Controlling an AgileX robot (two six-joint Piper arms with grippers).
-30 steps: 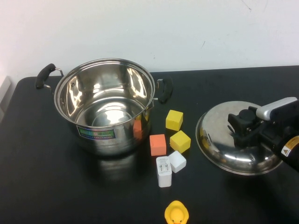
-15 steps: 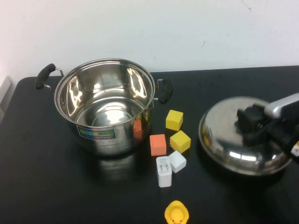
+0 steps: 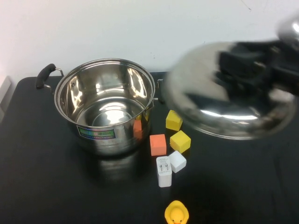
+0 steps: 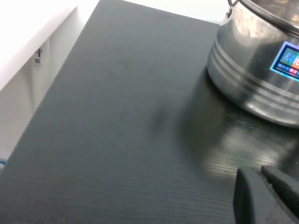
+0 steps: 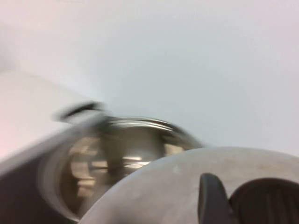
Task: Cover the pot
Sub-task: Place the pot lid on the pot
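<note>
The pot (image 3: 105, 105) stands open at the left of the black table, its label facing me; it also shows in the left wrist view (image 4: 261, 70) and the right wrist view (image 5: 117, 154). My right gripper (image 3: 243, 63) is shut on the black knob (image 5: 266, 203) of the domed steel lid (image 3: 210, 112). It holds the lid in the air, tilted, to the right of the pot and above the blocks. One finger (image 5: 211, 198) shows beside the knob. My left gripper (image 4: 264, 175) is shut and empty, low over the table near the pot's wall; it is out of the high view.
Two yellow blocks (image 3: 174, 120) (image 3: 180, 141), an orange block (image 3: 158, 144), a white block (image 3: 177, 161) and a white charger (image 3: 163, 171) lie right of the pot. A rubber duck (image 3: 176, 213) sits at the front edge. The table's left edge (image 4: 60, 79) runs past the pot.
My right gripper has lifted the lid off the table at the right and carried it up and left toward the pot. The pot and the blocks have not moved.
</note>
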